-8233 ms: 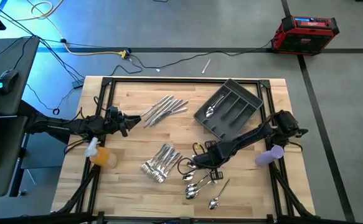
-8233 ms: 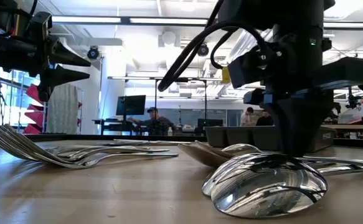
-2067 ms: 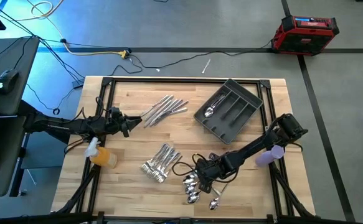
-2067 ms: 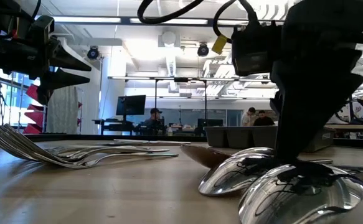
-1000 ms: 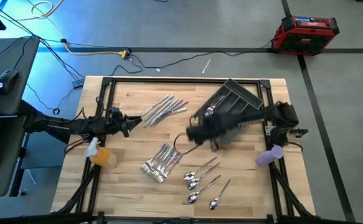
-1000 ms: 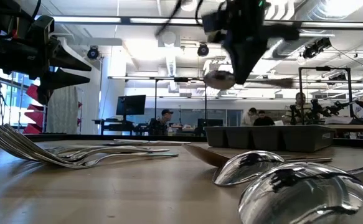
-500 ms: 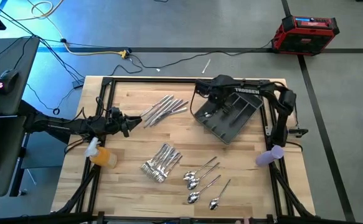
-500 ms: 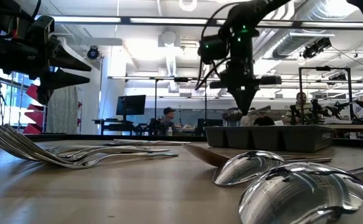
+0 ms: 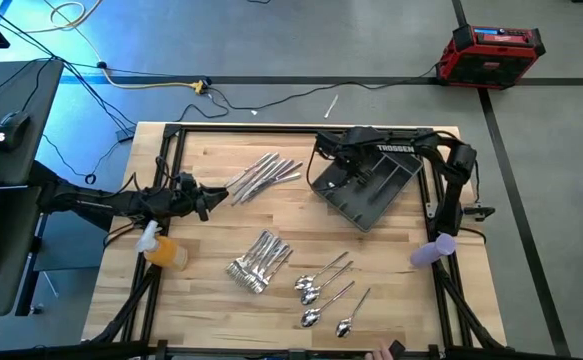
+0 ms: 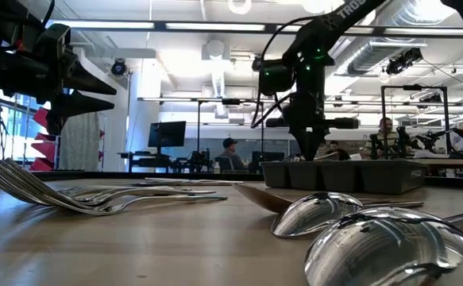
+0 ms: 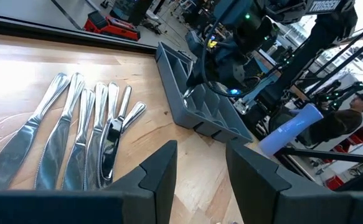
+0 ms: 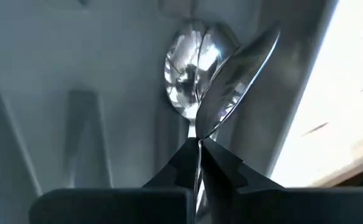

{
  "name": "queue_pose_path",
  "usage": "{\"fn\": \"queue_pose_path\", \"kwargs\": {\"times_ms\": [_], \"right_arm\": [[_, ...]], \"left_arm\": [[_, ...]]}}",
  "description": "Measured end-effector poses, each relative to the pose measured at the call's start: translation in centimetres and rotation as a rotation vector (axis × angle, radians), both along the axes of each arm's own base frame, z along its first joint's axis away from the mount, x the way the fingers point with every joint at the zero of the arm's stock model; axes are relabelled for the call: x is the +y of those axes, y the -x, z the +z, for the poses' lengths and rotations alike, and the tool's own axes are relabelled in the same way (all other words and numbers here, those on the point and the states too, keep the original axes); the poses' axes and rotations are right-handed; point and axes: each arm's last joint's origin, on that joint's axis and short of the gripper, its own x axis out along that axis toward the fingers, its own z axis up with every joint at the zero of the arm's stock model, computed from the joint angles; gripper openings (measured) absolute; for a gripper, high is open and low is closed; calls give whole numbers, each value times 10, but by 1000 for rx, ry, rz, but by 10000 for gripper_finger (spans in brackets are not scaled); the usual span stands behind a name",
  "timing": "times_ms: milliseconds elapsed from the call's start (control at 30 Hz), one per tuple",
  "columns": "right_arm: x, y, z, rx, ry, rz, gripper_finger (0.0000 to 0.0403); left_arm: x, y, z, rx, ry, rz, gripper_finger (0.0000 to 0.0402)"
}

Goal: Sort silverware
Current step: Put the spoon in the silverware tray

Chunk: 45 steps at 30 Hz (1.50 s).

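The dark grey tray (image 9: 383, 190) sits at the far right of the table with two spoons (image 12: 184, 74) lying in its left compartment. My right gripper (image 9: 333, 166) points down into that compartment, shut on a third spoon (image 12: 234, 71). Knives (image 9: 263, 175) lie fanned at the far middle, forks (image 9: 258, 260) at the near middle, and several spoons (image 9: 326, 290) at the near right. At the table's left, my left gripper (image 9: 207, 200) hovers open, pointing level toward the knives (image 11: 75, 143). My right gripper pinches the spoon's handle (image 12: 198, 138), close to the neck, between its two fingertips. The fingers come from above, pointing down, and the handle runs back between them. The bowl hangs beyond the fingertips, tilted, beside the spoons lying in the tray; whether it touches the tray I cannot tell.
An orange object (image 9: 163, 250) stands under the left arm and a purple cylinder (image 9: 433, 250) near the right arm's base. Bare wood lies between the knives, the forks and the tray. In the low view the loose spoons (image 10: 374, 246) fill the near foreground.
My right gripper has carried the spoon from above the table's middle toward the far edge, over the tray's left compartment. It has rolled about its own axis and sunk toward the tray. It has stayed shut on the spoon throughout.
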Motion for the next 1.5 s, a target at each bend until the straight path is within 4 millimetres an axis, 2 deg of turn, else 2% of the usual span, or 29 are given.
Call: {"fn": "queue_pose_path", "kwargs": {"times_ms": [200, 333, 533, 767, 833, 967, 1267, 1500], "right_arm": [[-2, -1, 0, 5, 68, -8, 9], [-2, -1, 0, 4, 70, -16, 49], [-6, -8, 10, -68, 106, -146, 124], [1, -4, 14, -76, -70, -272, 174], [3, -3, 13, -86, -131, -347, 177], [2, -6, 13, -143, -136, -504, 175], [14, -17, 14, -196, -98, -537, 150], [19, -23, 0, -168, -46, -613, 142]], "left_arm": [[0, 0, 0, 1, 5, 1, 119], [0, 0, 0, 1, 6, 1, 119], [0, 0, 0, 1, 6, 1, 119], [0, 0, 0, 0, 9, 2, 119], [0, 0, 0, 0, 9, -4, 119], [0, 0, 0, 0, 10, -6, 119], [0, 0, 0, -2, 18, -7, 119], [0, 0, 0, -3, 18, -8, 119]]}}
